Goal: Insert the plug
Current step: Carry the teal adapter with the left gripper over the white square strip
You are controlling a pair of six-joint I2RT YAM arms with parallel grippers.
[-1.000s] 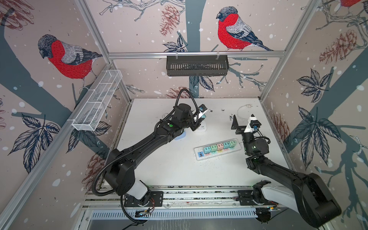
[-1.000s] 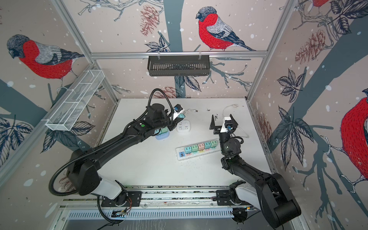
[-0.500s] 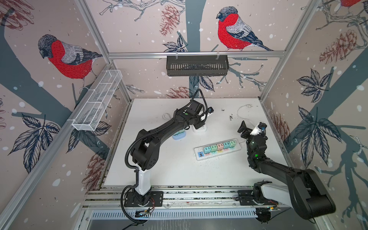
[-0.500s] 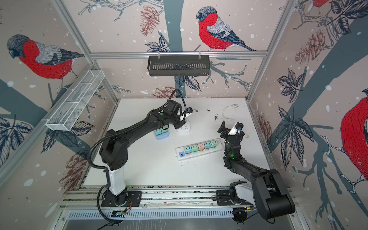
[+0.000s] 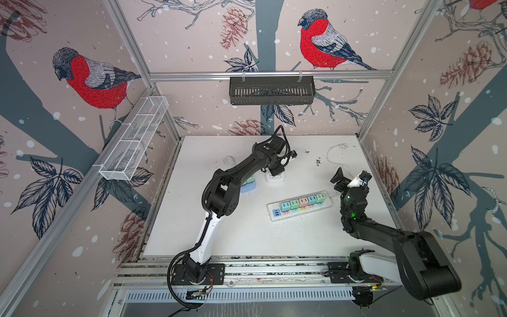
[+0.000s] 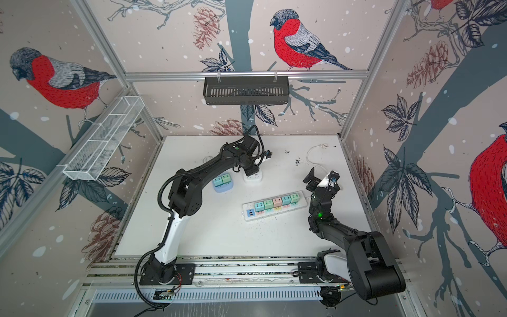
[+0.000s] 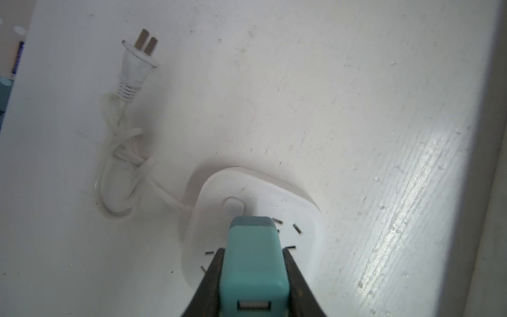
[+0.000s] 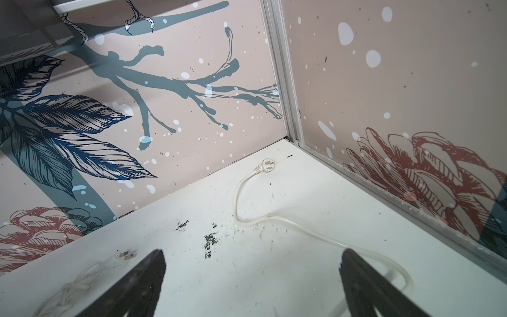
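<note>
1. The left end effector (image 7: 252, 250) clamps the teal plug (image 7: 253, 271), its tip at the white socket (image 7: 304, 214) in the table's (image 5: 247, 236) back half.
2. The socket's knotted cord (image 7: 120, 164) lies beside it; a power strip (image 5: 300, 205) sits apart.
3. The right end effector (image 8: 252, 260) gapes empty by the right edge.

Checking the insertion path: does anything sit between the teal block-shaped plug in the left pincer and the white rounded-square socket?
Nothing visible does. The left pincer is shut on the teal block-shaped plug at the white rounded-square socket, whose face shows only its slots and button. The socket's coiled white cord lies off to one side.
</note>
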